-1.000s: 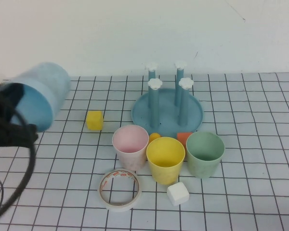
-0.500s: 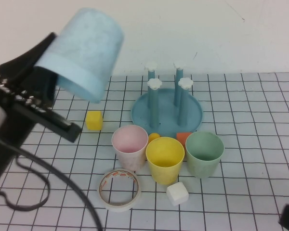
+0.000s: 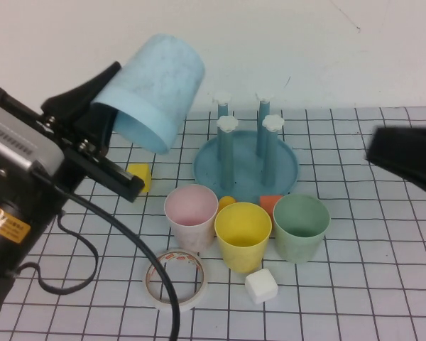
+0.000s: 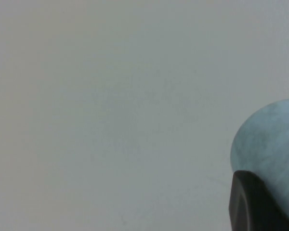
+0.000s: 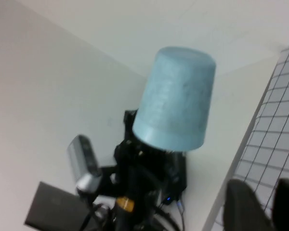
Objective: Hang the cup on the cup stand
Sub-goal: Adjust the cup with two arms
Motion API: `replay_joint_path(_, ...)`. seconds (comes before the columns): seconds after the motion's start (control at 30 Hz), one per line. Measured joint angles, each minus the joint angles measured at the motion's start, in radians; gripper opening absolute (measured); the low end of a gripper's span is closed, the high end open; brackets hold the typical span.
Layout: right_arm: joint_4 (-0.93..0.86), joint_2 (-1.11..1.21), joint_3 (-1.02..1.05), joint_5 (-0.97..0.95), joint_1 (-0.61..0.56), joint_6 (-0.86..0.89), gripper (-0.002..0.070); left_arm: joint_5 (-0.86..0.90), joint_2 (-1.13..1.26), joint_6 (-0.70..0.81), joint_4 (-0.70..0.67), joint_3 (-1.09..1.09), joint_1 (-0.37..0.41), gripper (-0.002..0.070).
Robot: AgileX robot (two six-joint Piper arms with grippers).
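Left gripper point(image 3: 108, 142) is up in the air at the left of the table, clamped on the rim of the light blue cup point(image 3: 156, 89). One finger lies along the outside wall, the other seems to sit inside the mouth. The cup is upside down and tilted, mouth facing down toward the gripper, base up and toward the wall. It hangs above and left of the cup stand point(image 3: 245, 167), well apart from the pegs.

Handling, as a guess: thin plastic, light, stiff enough to keep shape, smooth w/ a taper, so it could slip or swivel in a rim pinch. The rim is the sensible hold since the mouth must stay free to drop over a peg. Nearest peg point(image 3: 228, 125) looks like the likely target; mouth needs to come roughly level first.

Right gripper point(image 5: 257, 204) shows only as two dark finger shapes at the edge of its wrist view w/ a narrow gap, nothing between them. In the high view it's just a dark blur at the right edge, so exact pose is unclear.

Hard to make out:
- inner finger hidden by the cup wall
- left wrist view gives only blank wall, a bit of cup, one dark fingertip
- stand's front rim is cut off behind the pink cup point(image 3: 192, 215), yellow cup point(image 3: 243, 234) and green cup point(image 3: 301, 227)
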Motion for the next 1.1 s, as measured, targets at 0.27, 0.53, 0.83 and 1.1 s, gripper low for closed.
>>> replay_joint_path(0.27, 0.004, 0.312, -0.231, -0.171, 0.25, 0.041, 0.0587, -0.002, 0.0, 0.004, -0.145, -0.001, 0.0, 0.0006)
replay_joint_path(0.53, 0.004, 0.601, -0.536, -0.081, 0.312, 0.127, 0.0665, -0.004, 0.0, 0.006, -0.142, -0.001, 0.0, 0.0006)
replay_joint_path(0.83, 0.004, 0.688, -0.746, -0.13, 0.37, 0.043, 0.0668, -0.004, 0.0, -0.083, -0.138, -0.001, 0.0, 0.0006)
replay_joint_path(1.1, 0.006, 0.725, -0.792, -0.142, 0.378, 0.037, 0.0669, -0.004, 0.0, -0.11, -0.088, -0.001, 0.0, 0.0006)
